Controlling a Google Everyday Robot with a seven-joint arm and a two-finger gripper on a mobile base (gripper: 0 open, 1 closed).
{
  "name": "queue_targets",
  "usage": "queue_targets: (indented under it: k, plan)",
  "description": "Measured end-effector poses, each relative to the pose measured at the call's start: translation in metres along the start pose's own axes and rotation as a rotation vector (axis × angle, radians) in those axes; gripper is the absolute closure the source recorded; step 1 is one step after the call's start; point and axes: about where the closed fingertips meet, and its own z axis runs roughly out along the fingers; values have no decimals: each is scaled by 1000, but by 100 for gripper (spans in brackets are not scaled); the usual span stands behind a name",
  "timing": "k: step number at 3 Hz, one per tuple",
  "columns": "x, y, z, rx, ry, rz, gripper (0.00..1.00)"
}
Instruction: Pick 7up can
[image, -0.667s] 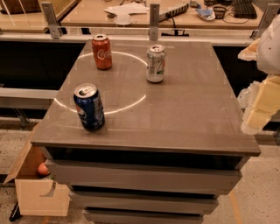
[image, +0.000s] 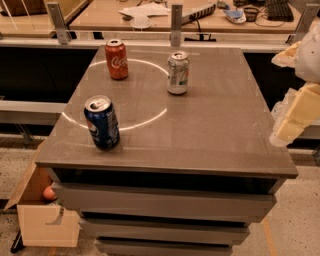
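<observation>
The 7up can (image: 178, 73) is silver-white with green and red markings and stands upright on the grey table top (image: 210, 130), toward the back middle. My gripper (image: 294, 119) is cream-coloured, at the right edge of the view. It hangs beside the table's right edge, well to the right of the 7up can and nearer the front, touching nothing.
A red Coca-Cola can (image: 116, 60) stands at the back left, and a dark blue Pepsi can (image: 102, 123) at the front left. A cardboard box (image: 42, 215) sits on the floor at the lower left. A cluttered desk (image: 150, 15) runs behind the table.
</observation>
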Motion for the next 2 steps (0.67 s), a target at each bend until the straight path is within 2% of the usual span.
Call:
queue_targets:
  k: [1, 2]
  plan:
    - [0, -48, 31, 58, -285, 118, 0]
    - [-10, -76, 51, 81, -424, 144, 0]
